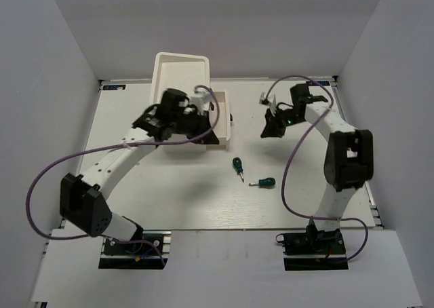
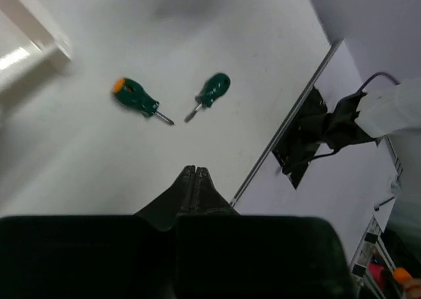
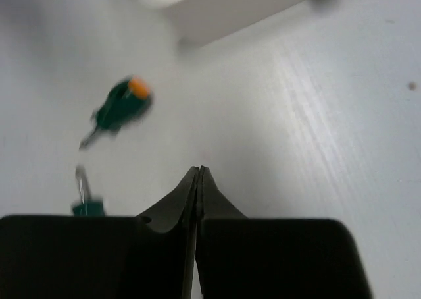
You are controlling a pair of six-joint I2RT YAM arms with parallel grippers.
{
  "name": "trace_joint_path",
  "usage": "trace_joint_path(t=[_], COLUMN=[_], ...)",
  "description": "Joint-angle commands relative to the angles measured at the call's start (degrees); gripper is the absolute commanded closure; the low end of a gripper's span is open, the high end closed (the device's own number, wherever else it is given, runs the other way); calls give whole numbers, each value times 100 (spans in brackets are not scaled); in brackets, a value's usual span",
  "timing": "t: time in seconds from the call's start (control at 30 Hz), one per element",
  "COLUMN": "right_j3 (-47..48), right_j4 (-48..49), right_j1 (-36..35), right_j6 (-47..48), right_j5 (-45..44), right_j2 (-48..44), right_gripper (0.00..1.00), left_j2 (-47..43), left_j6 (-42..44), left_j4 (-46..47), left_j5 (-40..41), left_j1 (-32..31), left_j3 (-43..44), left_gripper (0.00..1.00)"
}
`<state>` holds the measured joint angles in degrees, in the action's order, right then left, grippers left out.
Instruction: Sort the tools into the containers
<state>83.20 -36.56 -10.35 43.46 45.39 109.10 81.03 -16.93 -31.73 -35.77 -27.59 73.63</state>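
Note:
Two stubby green-handled screwdrivers (image 1: pixel 238 165) (image 1: pixel 263 183) lie on the table in front of the white cabinet (image 1: pixel 182 67). One drawer (image 1: pixel 224 128) with a dark knob stands pulled out. My left gripper (image 1: pixel 203 128) is shut and empty, hovering over the cabinet's front; in the left wrist view its tips (image 2: pixel 194 170) are well above both screwdrivers (image 2: pixel 135 96) (image 2: pixel 212 91). My right gripper (image 1: pixel 270 128) is shut and empty, right of the drawer; in the right wrist view its tips (image 3: pixel 199 172) are above bare table near one screwdriver (image 3: pixel 120 108). No pliers or other screwdrivers are in view.
White walls enclose the table on the left, back and right. The drawer's edge (image 3: pixel 230 9) is just beyond my right gripper. The right arm's base and cable (image 2: pixel 316 131) show at the table's near edge.

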Motion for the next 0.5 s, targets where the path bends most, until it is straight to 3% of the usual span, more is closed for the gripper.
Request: trace_joint_path(t=[0.0,0.03,0.07,0.1,0.2,0.23,0.3,0.47], right_j3=[-610,-751,-1196,-1340,-1868,-2060,-2333,-2571], right_j4=[-2854,-3040,-3068,-2981,-2491,-2366,-2032,-889], right_j1=[68,68,59,59,42,50,42,42], right_j6=[3753,4140,4509,4504,4348,4285,4004,3004], right_j5=[1008,711,621,551,287,269,173,-91], right_j2=[-817,-916,-1012,-1301,-1698,-1847,-1953,-2209], right_gripper=[100,95,80,51,20,11,10,10], left_j2=[455,544,623,694,1036,1142,1467,2170], left_j6=[-108,-309,-468,-565,-865,-952,-1049,-1838], left_j4=[-141,-193,-194,-107,-106,-106,-106,-553], left_j5=[1059,1324,1579,1886,2451,2643,2987,4286], left_j1=[-641,-886,-984,-1080,-1423,-1581,-1731,-2136], left_j3=[283,371,372,372,433,529,652,1276], left_gripper=[100,100,100,79,34,31,26,25])
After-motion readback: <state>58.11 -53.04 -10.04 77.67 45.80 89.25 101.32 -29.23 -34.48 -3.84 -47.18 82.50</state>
